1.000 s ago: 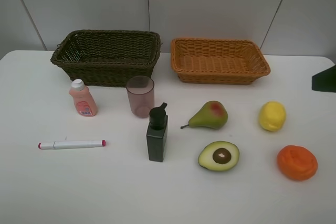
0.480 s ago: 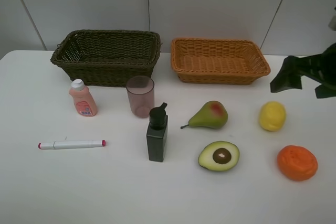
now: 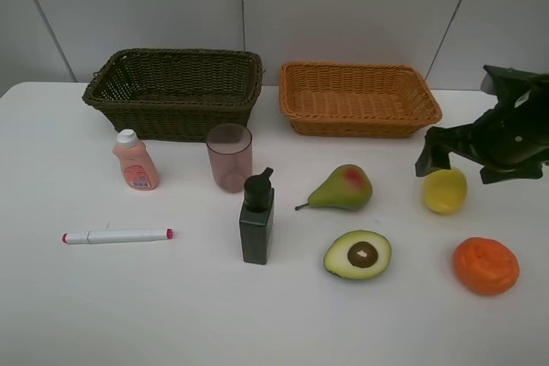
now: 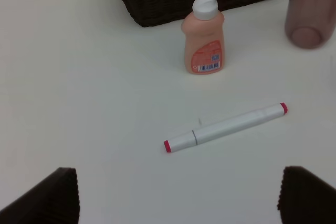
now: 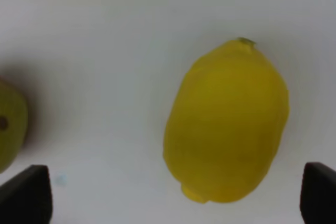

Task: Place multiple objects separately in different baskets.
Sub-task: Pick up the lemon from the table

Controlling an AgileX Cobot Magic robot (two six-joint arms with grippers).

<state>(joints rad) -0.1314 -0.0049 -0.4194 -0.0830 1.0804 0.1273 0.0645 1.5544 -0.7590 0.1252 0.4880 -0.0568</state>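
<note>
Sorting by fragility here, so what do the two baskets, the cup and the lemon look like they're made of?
Dark basket: woven wicker or a plastic imitation, matte; the weave shows.
Orange basket: same weave, matte tan-orange strands.
Cup: probably translucent pinkish plastic; its walls are see-through.
Lemon: likely a plastic or foam toy; smooth, even yellow skin.

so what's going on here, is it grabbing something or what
A two-armed robot is sorting tabletop items into two baskets, and nothing has been sorted yet. The right gripper hovers open just above the toy lemon, not gripping it. The left gripper is open too, hanging above the marker and the peach-pink bottle without touching either. The dark basket and the orange basket both look empty.
</note>
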